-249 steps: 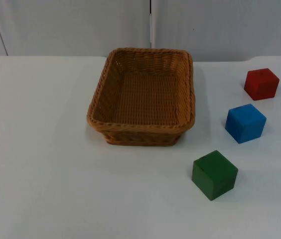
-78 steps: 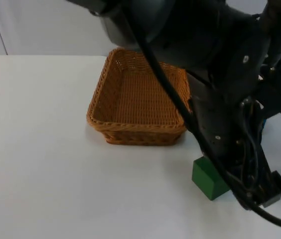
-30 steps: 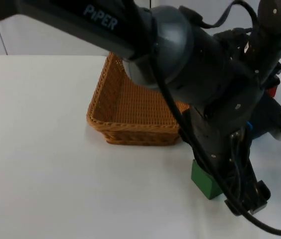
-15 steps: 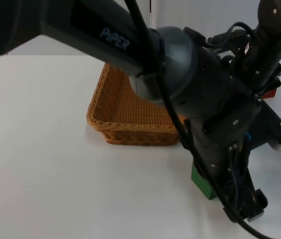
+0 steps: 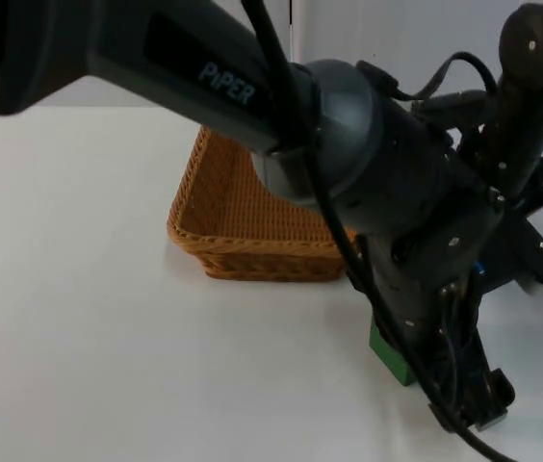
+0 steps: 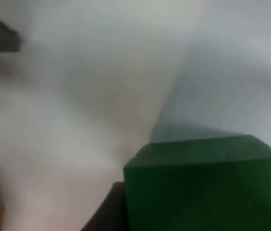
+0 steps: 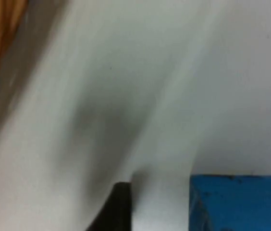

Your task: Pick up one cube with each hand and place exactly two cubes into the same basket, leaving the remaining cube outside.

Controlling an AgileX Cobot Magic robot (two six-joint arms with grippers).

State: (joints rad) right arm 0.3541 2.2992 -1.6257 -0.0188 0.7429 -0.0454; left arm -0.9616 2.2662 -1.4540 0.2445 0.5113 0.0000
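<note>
Green cube (image 6: 205,185) sits on the worktop (image 5: 89,318) right at the left tool (image 5: 445,385), one fingertip (image 6: 107,211) beside its face; grip unclear. Blue cube (image 7: 240,202) lies just beside the right tool's fingertip (image 7: 116,207); grip unclear. Basket (image 5: 243,226) stands nearby.

Basket (image 5: 252,217): woven wicker, brown, rough ribbed texture. Green cube (image 6: 207,185): smooth matt faces, looks like painted wood or plastic, cannot tell which. Blue cube (image 7: 241,202): matt, small dark marks along edge. Table (image 5: 79,318): white, smooth, slightly shiny. Left arm (image 5: 368,183): dark plastic shell, semi-gloss.
</note>
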